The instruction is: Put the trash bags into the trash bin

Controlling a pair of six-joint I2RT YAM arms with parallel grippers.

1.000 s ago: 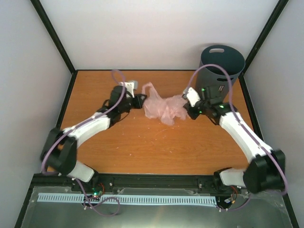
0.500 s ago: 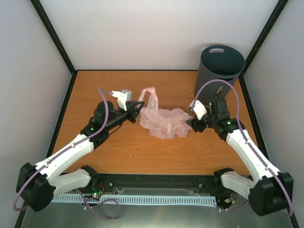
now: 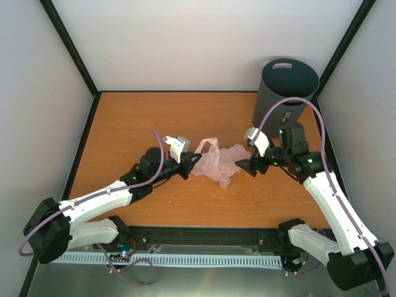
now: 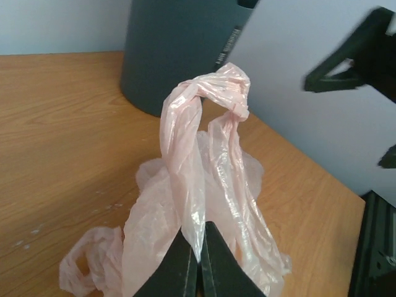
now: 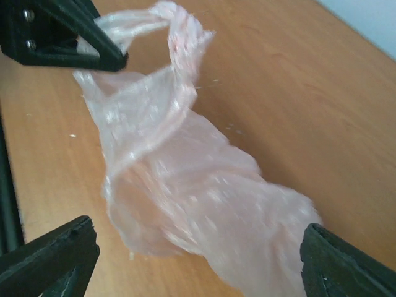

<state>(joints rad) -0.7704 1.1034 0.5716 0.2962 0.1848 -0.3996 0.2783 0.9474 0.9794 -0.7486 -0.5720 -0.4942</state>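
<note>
The pale-pink trash bag (image 3: pixel 219 162) lies crumpled at mid-table, one handle loop pulled up. My left gripper (image 3: pixel 192 163) is shut on that strip of the bag (image 4: pixel 204 185), its jaws (image 4: pixel 199 260) pinched tight together on the plastic. My right gripper (image 3: pixel 246 166) stands wide open at the bag's right end. In the right wrist view the bag (image 5: pixel 198 198) spreads on the table between its parted fingers (image 5: pixel 198 247), touching neither. The dark grey trash bin (image 3: pixel 284 93) stands upright in the far right corner, also behind the bag in the left wrist view (image 4: pixel 179 55).
White walls with black frame posts close in the orange table (image 3: pixel 124 124) on three sides. A black rail (image 3: pixel 204 236) runs along the near edge by the arm bases. The right arm's cable loops up in front of the bin.
My right gripper has opened and let go of the bag. The left gripper, still shut on the handle, has pulled the bag toward the near edge and to the right.
</note>
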